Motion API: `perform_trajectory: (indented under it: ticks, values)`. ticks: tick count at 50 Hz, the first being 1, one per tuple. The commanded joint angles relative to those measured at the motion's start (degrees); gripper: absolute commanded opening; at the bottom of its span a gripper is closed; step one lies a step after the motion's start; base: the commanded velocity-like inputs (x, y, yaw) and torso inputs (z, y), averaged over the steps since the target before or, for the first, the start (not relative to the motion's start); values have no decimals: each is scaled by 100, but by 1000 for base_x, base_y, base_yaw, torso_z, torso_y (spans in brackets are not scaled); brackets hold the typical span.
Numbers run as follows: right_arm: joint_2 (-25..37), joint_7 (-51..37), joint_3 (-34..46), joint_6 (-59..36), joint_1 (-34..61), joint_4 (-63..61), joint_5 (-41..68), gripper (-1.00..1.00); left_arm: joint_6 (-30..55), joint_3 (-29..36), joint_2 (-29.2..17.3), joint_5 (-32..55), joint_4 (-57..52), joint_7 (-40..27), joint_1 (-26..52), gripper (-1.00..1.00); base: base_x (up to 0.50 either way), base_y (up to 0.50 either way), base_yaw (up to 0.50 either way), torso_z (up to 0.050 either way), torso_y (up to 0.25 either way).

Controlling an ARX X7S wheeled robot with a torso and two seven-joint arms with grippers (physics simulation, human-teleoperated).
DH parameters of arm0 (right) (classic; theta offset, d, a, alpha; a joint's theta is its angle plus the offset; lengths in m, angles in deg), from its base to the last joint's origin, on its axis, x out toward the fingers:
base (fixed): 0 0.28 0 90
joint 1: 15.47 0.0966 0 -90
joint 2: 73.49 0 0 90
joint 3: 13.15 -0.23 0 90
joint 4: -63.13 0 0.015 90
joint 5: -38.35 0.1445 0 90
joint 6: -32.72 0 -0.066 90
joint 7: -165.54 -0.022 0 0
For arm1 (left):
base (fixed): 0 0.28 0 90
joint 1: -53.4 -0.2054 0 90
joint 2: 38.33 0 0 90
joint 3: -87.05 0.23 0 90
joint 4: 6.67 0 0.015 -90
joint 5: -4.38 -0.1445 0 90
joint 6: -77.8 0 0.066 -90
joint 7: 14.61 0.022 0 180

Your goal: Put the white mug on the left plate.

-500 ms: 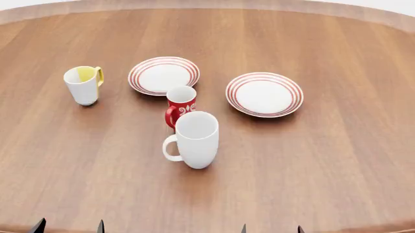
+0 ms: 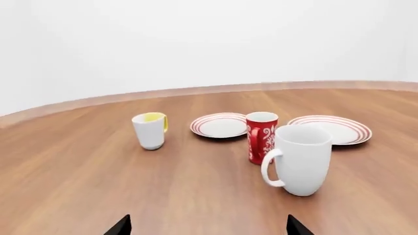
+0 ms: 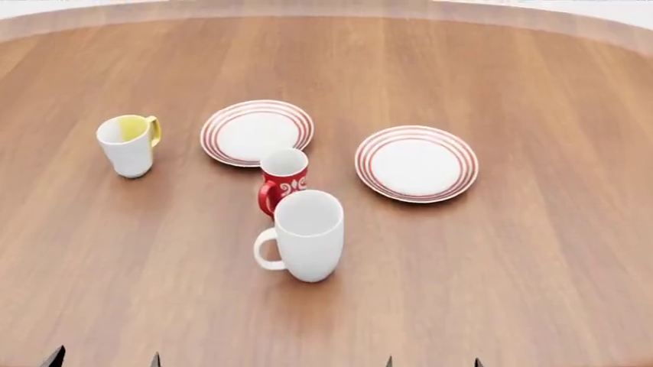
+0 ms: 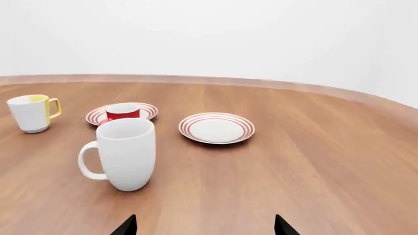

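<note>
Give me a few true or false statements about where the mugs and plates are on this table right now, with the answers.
1. The white mug stands upright on the table, not on a plate. True.
2. The red mug sits on the left plate. False: it stands on the table, between that plate and the white mug.
3. Both plates are bare. True; the right plate also holds nothing.
4. The yellow-handled mug lies on its side. False: it stands upright.
5. A gripper holds the white mug. False: nothing touches it.
</note>
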Motion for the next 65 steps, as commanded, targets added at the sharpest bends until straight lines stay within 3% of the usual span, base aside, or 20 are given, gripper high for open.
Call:
perform_trajectory:
  ticks: [1, 39, 65]
  values:
    - [135, -151, 152, -53, -166, -360, -15, 100, 47, 83, -187, -9, -462, -151, -243, 100, 312, 0, 0, 0, 0]
    - [419, -473, 527, -149, -642, -1440, -5, 100, 1, 386, -463, -21, -889, -354, -503, 100, 357, 0, 0, 0, 0]
    - [532, -575, 656, -80, -540, -1223, 91, 100, -92, 553, -538, -43, -647, -478, -407, 100, 366, 0, 0, 0, 0]
